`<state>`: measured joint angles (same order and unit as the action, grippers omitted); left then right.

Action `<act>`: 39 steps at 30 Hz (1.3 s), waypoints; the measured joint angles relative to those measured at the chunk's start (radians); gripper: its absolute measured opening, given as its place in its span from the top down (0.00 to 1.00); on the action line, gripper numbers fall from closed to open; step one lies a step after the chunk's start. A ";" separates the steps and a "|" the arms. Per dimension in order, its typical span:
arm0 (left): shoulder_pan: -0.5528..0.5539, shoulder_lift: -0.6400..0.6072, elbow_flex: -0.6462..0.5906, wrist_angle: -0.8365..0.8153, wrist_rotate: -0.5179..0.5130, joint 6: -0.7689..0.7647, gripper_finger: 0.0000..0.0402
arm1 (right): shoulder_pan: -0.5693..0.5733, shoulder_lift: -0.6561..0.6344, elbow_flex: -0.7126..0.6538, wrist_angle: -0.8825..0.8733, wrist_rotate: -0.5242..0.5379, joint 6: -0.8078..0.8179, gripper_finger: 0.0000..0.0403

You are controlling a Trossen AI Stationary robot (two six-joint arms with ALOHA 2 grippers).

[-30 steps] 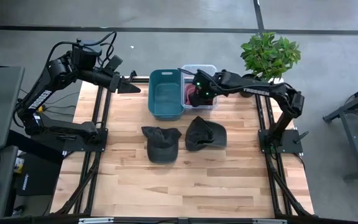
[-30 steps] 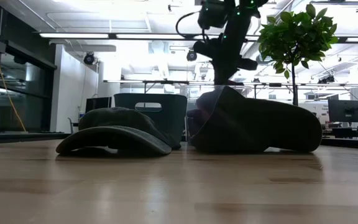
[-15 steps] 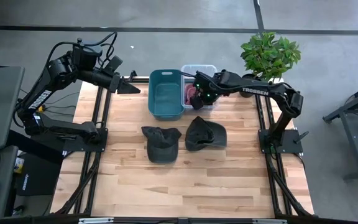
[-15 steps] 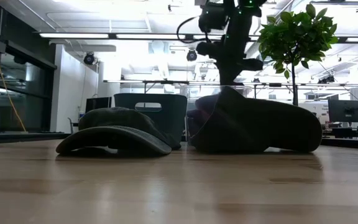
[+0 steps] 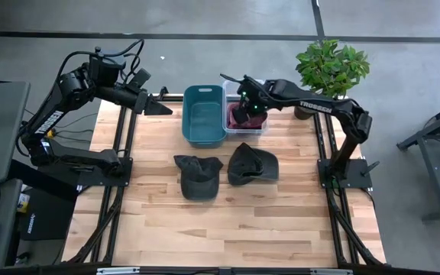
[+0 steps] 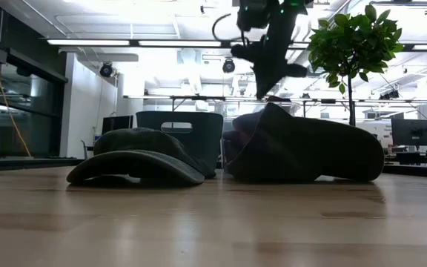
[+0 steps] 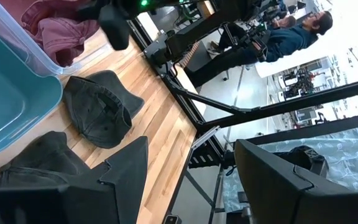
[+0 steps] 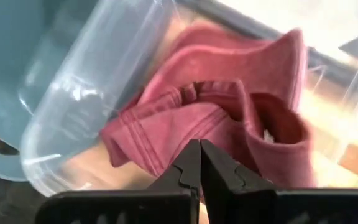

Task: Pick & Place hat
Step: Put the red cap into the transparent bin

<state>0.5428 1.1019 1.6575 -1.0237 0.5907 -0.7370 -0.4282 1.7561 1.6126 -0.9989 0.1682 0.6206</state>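
Observation:
Two dark caps lie on the wooden table, one (image 5: pixel 197 174) left of the other (image 5: pixel 250 163); in the low view the left cap (image 6: pixel 139 154) rests on its brim and the right cap (image 6: pixel 310 152) lies on its side. A red hat (image 8: pixel 229 118) lies crumpled inside the clear bin (image 5: pixel 255 82). My right gripper (image 8: pixel 199 163) hangs shut just above that hat, over the bin (image 5: pixel 241 113), with nothing between its fingers. My left gripper (image 5: pixel 163 107) waits open at the table's far left, raised, beside the teal bin (image 5: pixel 203 90).
The teal bin and the clear bin stand side by side at the table's far edge. A potted plant (image 5: pixel 331 67) stands behind the right arm. Bare wood lies in front of the caps. A person (image 7: pixel 291 37) shows in the room beyond the table.
My right gripper has dipped a little over the clear bin and then risen again, staying shut. The red hat stays in the bin and the two dark caps have not moved.

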 joint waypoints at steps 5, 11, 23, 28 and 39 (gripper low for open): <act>0.000 0.000 0.000 0.000 0.000 0.001 0.44 | 0.005 0.019 -0.041 0.000 -0.018 0.004 1.00; 0.000 0.000 0.000 0.000 0.000 0.001 0.44 | 0.010 0.020 -0.059 -0.063 -0.039 0.007 1.00; 0.000 0.000 0.000 0.000 0.000 0.003 0.44 | -0.004 0.025 -0.059 -0.107 -0.007 -0.040 1.00; 0.000 0.000 0.000 0.000 0.000 0.000 0.44 | -0.004 0.049 -0.059 -0.052 -0.041 -0.106 1.00; 0.000 0.000 0.000 -0.031 -0.010 0.000 0.44 | -0.003 0.007 0.021 -0.039 -0.024 -0.110 1.00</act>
<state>0.5430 1.1019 1.6573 -1.0545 0.5802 -0.7372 -0.4313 1.7635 1.6334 -1.0378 0.1443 0.5109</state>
